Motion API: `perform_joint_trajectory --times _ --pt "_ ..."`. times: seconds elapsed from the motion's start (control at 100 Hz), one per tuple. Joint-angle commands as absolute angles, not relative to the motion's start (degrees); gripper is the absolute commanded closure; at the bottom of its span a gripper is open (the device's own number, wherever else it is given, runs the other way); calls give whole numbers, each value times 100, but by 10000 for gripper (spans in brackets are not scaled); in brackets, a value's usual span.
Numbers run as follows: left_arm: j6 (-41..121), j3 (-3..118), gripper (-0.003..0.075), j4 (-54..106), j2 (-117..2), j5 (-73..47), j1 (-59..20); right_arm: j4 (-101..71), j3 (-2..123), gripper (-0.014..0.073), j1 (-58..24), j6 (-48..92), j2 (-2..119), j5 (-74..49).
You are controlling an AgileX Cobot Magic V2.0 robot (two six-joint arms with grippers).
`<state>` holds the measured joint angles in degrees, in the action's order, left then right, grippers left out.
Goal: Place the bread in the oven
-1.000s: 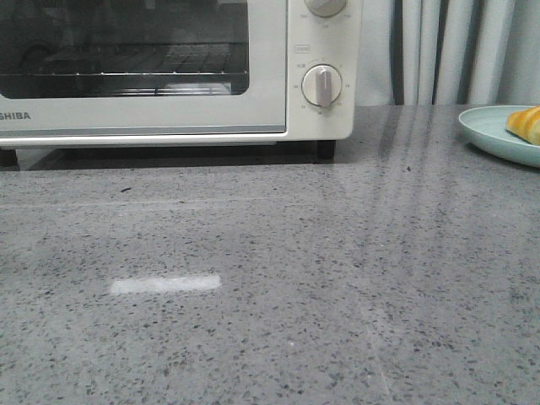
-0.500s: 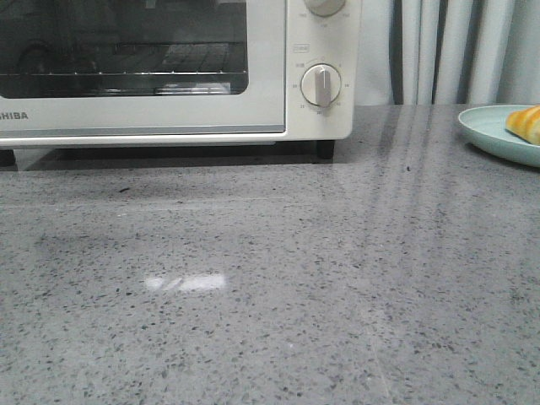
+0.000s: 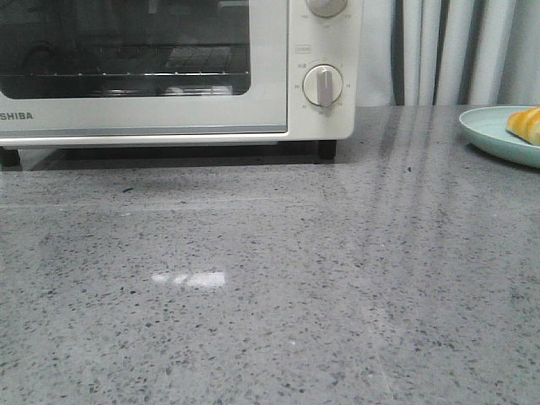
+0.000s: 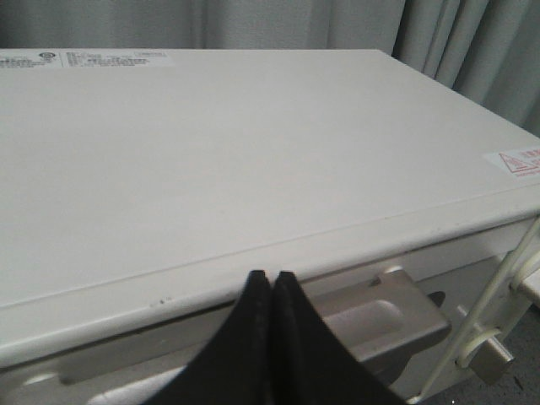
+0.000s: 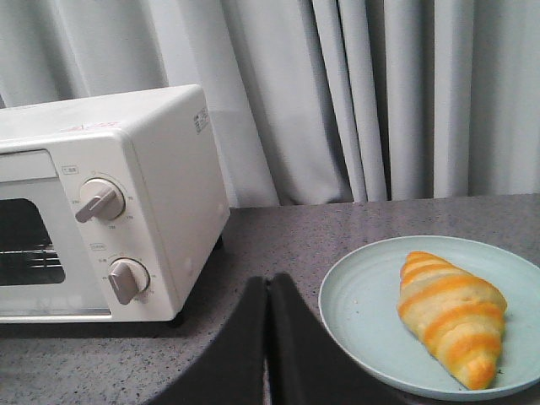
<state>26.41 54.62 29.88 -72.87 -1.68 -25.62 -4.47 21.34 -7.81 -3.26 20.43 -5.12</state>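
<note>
**Both pincers clenched and empty, bread on its plate, oven door up**

I'm looking over a grey speckled counter (image 3: 278, 278) with pale curtains (image 5: 371, 93) hanging behind it. The oven (image 3: 169, 67) stands at the back left of the counter, cream-white, its glass door closed and the wire rack (image 3: 126, 74) visible through the window. Two round knobs (image 3: 322, 85) sit one above the other on its right-hand panel.

The bread (image 5: 453, 314) lies on a pale green plate (image 5: 363, 312) at the far right of the counter, well apart from the oven. From my right wrist camera the right pincer (image 5: 267, 291) is near the plate's rim but clear of it, with the bread lying across the plate beyond that rim. Its dark fingers are pressed together with nothing between them.

The left pincer (image 4: 272, 283) is up over the oven's front top edge, just above the metal door handle (image 4: 380, 316). Its fingers are also clenched tight, tip to tip, gripping nothing; I cannot tell whether they touch the oven's edge. The bread does not show in that camera.
</note>
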Motion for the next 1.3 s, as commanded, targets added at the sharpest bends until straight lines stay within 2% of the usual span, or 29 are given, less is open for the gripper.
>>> perform_joint_trajectory --times 0.0,0.12,0.36,0.68,0.98,1.18,1.29 --pt "2626 5593 741 2881 -7186 -474 -2549 -374 2352 653 -795 -298 2117 -151" --pt "2626 5442 742 2843 -6836 -1355 -2549 -374 2352 653 -795 -298 2117 -149" --pt "2626 4511 741 3308 -5935 -2107 -2549 -374 2352 653 -795 -298 2117 -149" --pt "2626 3512 741 3354 -5597 -2220 -2549 -374 2352 653 -795 -298 2117 -149" --pt "2626 3355 741 3331 -5597 -2220 -2549 -717 2361 653 -795 -298 2167 -200" --pt "2626 3354 741 3316 -5597 -2524 -2549 -694 3080 653 -795 -298 2727 -806" --pt "2626 3354 741 3248 -5597 -2624 -2549 -629 3858 653 -795 -298 3426 -1632"
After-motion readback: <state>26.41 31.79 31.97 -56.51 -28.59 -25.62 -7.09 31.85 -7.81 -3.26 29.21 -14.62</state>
